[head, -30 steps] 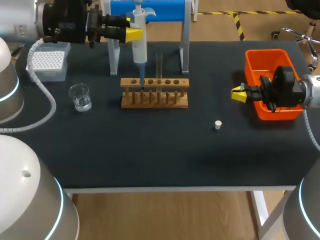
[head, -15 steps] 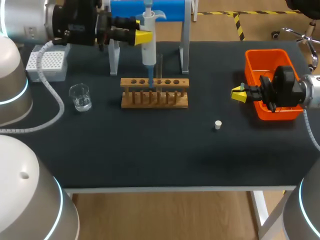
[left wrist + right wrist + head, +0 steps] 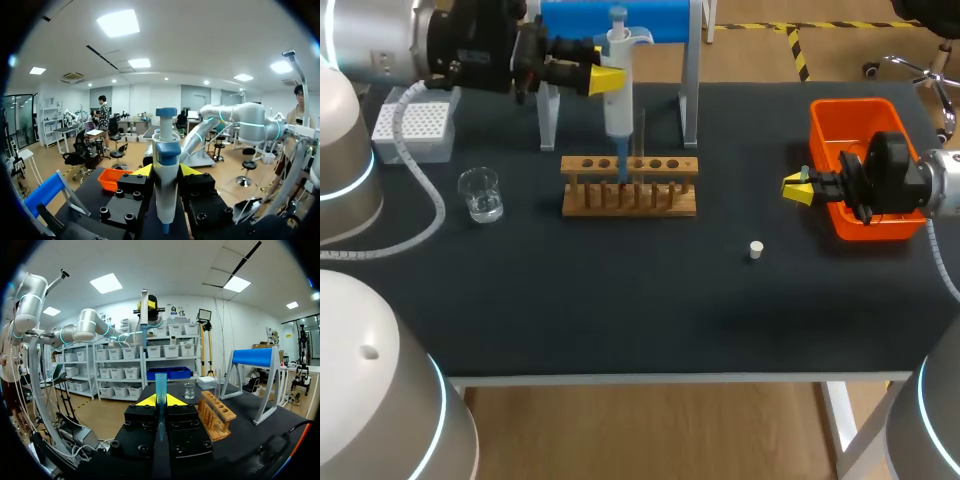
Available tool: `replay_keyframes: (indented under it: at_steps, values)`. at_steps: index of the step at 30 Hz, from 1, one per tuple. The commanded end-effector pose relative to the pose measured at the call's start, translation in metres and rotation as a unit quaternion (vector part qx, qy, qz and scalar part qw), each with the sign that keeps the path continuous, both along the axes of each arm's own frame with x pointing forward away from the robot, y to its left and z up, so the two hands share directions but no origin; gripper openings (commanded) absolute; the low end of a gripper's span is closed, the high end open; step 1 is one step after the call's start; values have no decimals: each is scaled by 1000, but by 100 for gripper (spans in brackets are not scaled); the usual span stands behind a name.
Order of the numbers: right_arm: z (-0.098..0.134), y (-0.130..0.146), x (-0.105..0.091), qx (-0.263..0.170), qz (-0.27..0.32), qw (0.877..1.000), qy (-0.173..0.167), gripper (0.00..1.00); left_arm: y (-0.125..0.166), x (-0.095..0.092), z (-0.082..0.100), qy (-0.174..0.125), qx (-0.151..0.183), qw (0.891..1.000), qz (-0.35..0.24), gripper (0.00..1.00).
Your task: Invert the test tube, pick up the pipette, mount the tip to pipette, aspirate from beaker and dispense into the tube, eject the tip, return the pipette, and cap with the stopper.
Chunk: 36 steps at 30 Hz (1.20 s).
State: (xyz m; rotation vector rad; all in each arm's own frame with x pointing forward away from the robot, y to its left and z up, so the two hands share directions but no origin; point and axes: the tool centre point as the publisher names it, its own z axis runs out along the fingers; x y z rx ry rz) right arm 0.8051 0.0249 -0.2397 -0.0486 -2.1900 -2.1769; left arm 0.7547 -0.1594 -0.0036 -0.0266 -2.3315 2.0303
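The left claw, gripping the pipette, has shifted right and is hovering high above the table. The right claw is pinching a blue tip. Mounting the tip looks to be in hand; next, centring over the tip's mouth.

The blue-capped white pipette hangs upright in the left jaws, its blue lower end well above the wooden rack and the upright clear tube. The right jaws clamp a small blue tube. A glass beaker and a white stopper stand on the tabletop.
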Motion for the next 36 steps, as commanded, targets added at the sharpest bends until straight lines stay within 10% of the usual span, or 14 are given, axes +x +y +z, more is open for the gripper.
replay_keyframes:
  at_steps: [1,36]
  values:
    - [0,-1,0,0,1,1000,0,0,4,-1,-1,0,0,1000,-13,0]
    - [0,-1,0,0,1,1000,0,0,6,-4,-1,-1,1,1000,-24,0]
